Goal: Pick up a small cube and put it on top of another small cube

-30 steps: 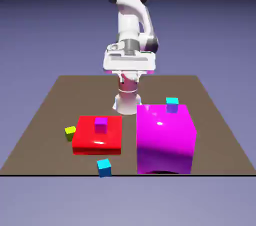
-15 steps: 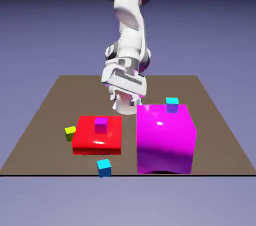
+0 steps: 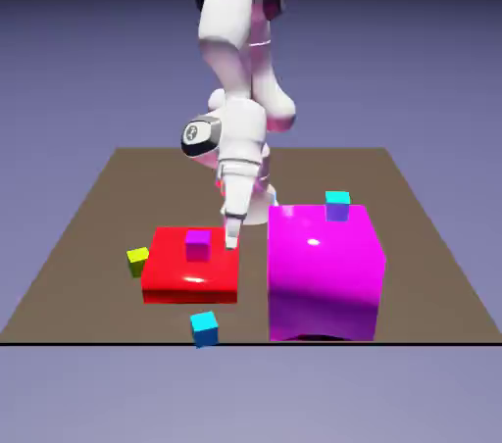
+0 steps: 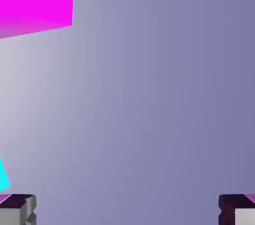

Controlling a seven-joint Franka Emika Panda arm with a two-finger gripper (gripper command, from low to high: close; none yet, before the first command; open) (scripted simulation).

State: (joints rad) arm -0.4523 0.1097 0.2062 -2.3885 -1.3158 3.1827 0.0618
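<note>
Two tiny cyan cubes show in the exterior view: one [image 3: 204, 327] lies on the table near the front edge, the other [image 3: 337, 204] rests on the magenta block's top. The yellow-green cube [image 3: 137, 259] lies on the table left of the red block. My gripper [image 3: 233, 234] points outward past the table's front edge; in the exterior view it shows at the red block's right edge, just right of a tiny purple cube [image 3: 198, 243]. In the hand view the gripper [image 4: 127, 211] is open, its grey fingertips [image 4: 17, 209] far apart with nothing between them. A cyan cube [image 4: 3, 174] shows as a sliver at the left edge; which one, I cannot tell.
A flat red block [image 3: 191, 265] carries the purple cube. A tall magenta block [image 3: 324, 270] stands right of it and fills the hand view's upper left corner as the magenta block [image 4: 35, 0]. The brown table [image 3: 422, 265] ends close to the front cyan cube.
The arm has swung down and toward the exterior view's left, bringing the hand from level above the table to pointing outward past the table's front edge. No cube has moved.
</note>
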